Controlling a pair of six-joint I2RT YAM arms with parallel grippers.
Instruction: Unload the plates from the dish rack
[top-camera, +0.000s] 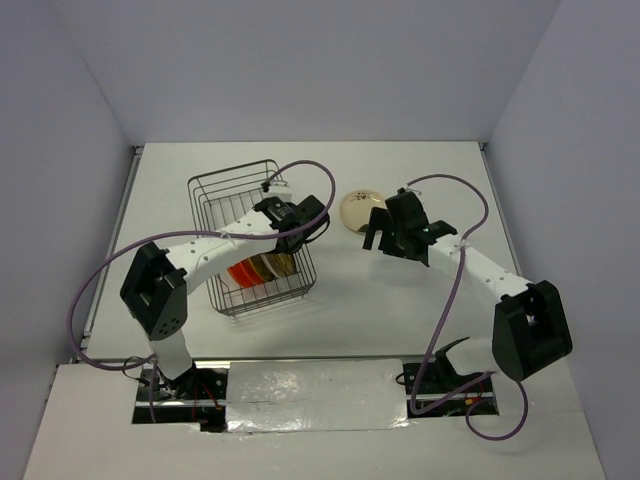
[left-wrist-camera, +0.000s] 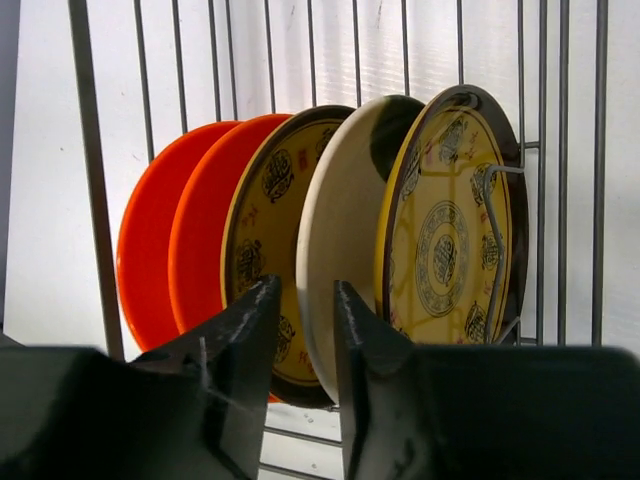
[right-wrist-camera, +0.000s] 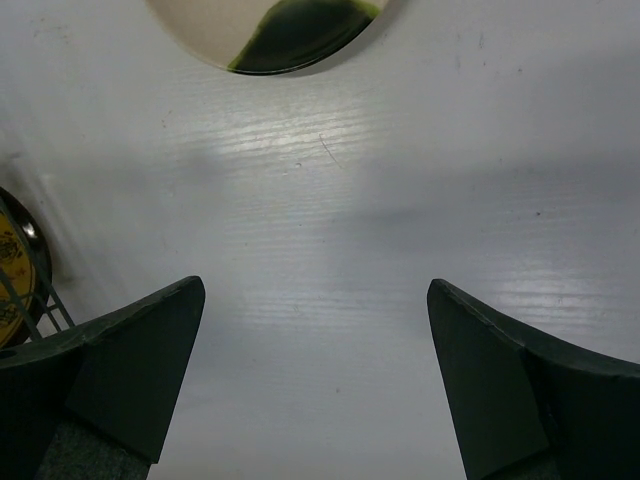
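left claw (left-wrist-camera: 306, 290) inside dish rack (left-wrist-camera: 85, 150), jaws narrow, astride lower rim of upright cream plate (left-wrist-camera: 345, 230) at 12 o'clock; true pinch: cannot tell. left arm nearer. right claw (right-wrist-camera: 315, 290) spread wide over table (right-wrist-camera: 330, 200), unloaded plate (right-wrist-camera: 290, 30) at 12 o'clock.

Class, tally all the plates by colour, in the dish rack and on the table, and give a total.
Orange-red plates: 2
Yellow plates with dark brown rim and pattern: 2
Cream plates with dark patch: 2
Total: 6
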